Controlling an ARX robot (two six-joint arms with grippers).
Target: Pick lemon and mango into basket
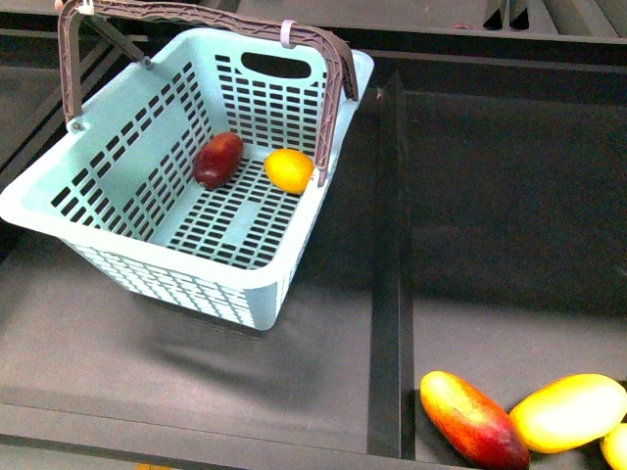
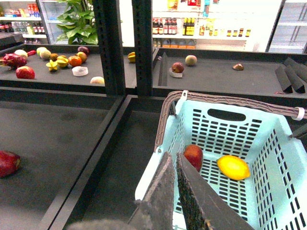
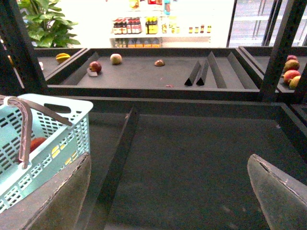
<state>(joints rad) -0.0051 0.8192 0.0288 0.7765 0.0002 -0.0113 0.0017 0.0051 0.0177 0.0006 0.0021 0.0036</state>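
Writing: none can be read; the bottles on the far shop shelves point(image 2: 175, 25) are too small and blurred to make out any label.
Basket: the light teal basket point(image 1: 137, 259) sits tilted on the dark shelf point(image 1: 490, 196), left of a low black divider point(image 1: 390, 294); its brown handle point(image 1: 333, 69) is swung up over the far end.
Basket contents: the mango point(image 1: 217, 160) and the lemon point(image 1: 289, 169) lie on the slotted floor near the far wall, close beside each other but apart, mango to the left.
Outside the basket: a red-and-orange mango point(image 1: 473, 419) touches a bright yellow mango point(image 1: 568, 412) at the near right corner of the shelf, well apart from the basket.
Left gripper point(image 2: 175, 191): jaws pressed together with only a thin slit between them, holding nothing, above the basket's near rim.
Right gripper point(image 3: 168, 191): jaws spread wide, empty, over bare shelf to the right of the basket.
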